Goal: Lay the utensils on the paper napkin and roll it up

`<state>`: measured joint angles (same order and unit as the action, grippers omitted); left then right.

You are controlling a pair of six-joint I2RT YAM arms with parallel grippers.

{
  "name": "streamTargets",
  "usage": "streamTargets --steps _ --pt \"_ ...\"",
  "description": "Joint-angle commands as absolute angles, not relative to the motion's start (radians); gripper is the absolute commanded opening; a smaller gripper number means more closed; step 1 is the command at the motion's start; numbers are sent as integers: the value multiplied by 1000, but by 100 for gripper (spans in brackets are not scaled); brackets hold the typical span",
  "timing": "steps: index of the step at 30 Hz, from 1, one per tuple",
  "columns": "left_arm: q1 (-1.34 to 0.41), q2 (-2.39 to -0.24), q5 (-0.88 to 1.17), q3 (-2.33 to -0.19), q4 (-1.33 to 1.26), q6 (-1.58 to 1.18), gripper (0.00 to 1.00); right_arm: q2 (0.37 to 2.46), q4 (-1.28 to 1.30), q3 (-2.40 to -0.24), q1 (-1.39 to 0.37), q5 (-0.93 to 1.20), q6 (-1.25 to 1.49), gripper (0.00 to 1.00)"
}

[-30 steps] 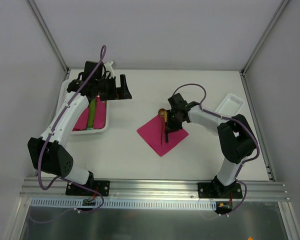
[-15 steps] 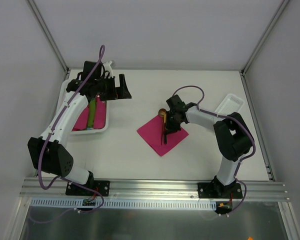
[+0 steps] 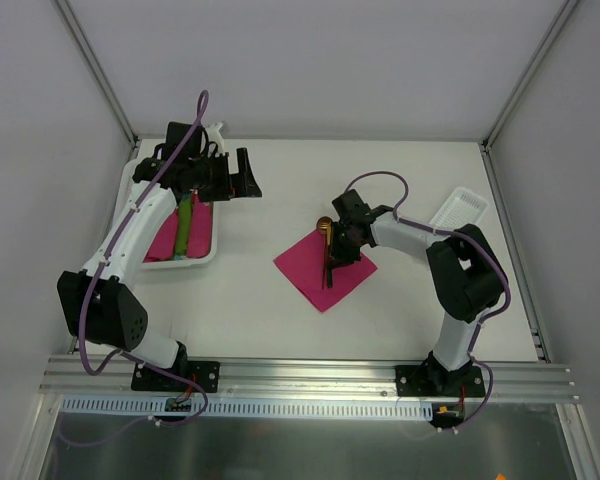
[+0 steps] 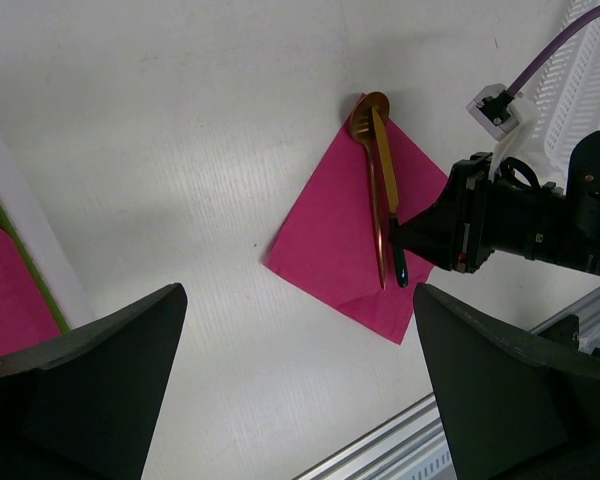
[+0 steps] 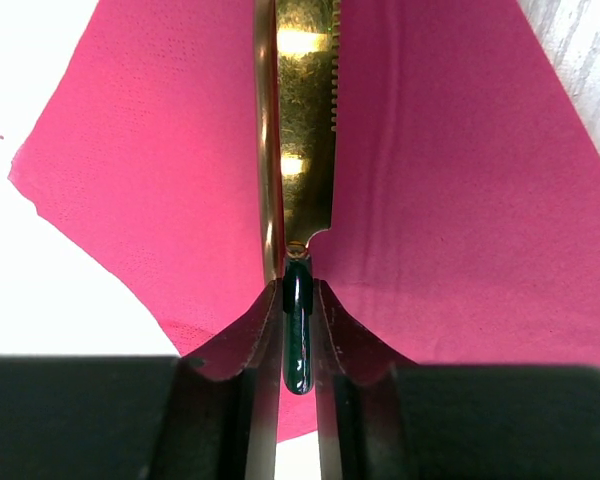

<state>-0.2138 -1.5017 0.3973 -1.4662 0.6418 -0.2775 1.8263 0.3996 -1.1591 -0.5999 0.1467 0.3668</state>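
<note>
The magenta paper napkin (image 3: pixel 308 270) lies flat as a diamond mid-table; it also shows in the left wrist view (image 4: pixel 330 230) and the right wrist view (image 5: pixel 460 200). Three gold utensils lie on it side by side: a spoon (image 4: pixel 368 120) with its bowl past the far corner, a fork, and a knife (image 5: pixel 310 120) with a dark green handle (image 5: pixel 297 340). My right gripper (image 3: pixel 334 258) (image 5: pixel 297 295) is shut on that handle, low over the napkin. My left gripper (image 3: pixel 248 178) (image 4: pixel 300 400) is open and empty, held above the table beside the left tray.
A white tray (image 3: pixel 205 258) at the left holds pink napkin bundles and a green piece (image 3: pixel 183 228). A white ridged tray (image 3: pixel 460 208) lies at the right edge. The right arm's purple cable (image 3: pixel 380 178) loops above the napkin.
The right arm's elbow has shifted slightly left while its gripper stays on the knife handle. The knife has shifted slightly left too; the other utensils, the napkin and the left arm have not moved.
</note>
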Motion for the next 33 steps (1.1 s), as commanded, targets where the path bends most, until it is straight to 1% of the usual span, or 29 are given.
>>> streamTargets --steps 1,5,14,17,19,21,23,24,25,27,28,29,30,31,33 --pt "-202 -1505 420 -1466 649 -287 99 1815 390 -1161 -609 155 382 19" --pt "-202 -1512 426 -1470 649 -279 99 1821 391 -1164 -611 166 380 21" --pt "-202 -1522 437 -1473 652 -278 99 1830 387 -1161 -621 184 394 22" --pt "-202 -1522 442 -1473 652 -276 99 1827 387 -1158 -620 184 396 25" --pt "-202 -1520 460 -1473 652 -255 99 1821 387 -1157 -620 187 399 26" --pt "-202 -1514 532 -1471 652 -189 99 1806 387 -1154 -621 186 402 29" --pt "-212 -1502 596 -1468 649 -135 99 1757 384 -1138 -621 176 400 36" --pt "-218 -1482 597 -1457 647 -61 99 1734 382 -1134 -621 164 399 40" --pt "-227 -1467 594 -1444 629 -14 99 1705 380 -1128 -621 157 396 48" --pt "-262 -1410 612 -1379 606 152 99 1614 382 -1115 -612 146 379 54" --pt "-277 -1393 615 -1358 597 211 99 1583 383 -1111 -608 140 374 60" --pt "-297 -1375 621 -1333 588 263 98 1522 383 -1103 -600 140 368 62" --pt "-345 -1355 623 -1309 586 373 97 1491 383 -1097 -588 147 365 64" --pt "-374 -1318 612 -1251 583 434 91 1462 383 -1089 -562 164 364 68" --pt "-448 -1280 583 -1182 560 594 85 1381 383 -1063 -508 192 354 69"
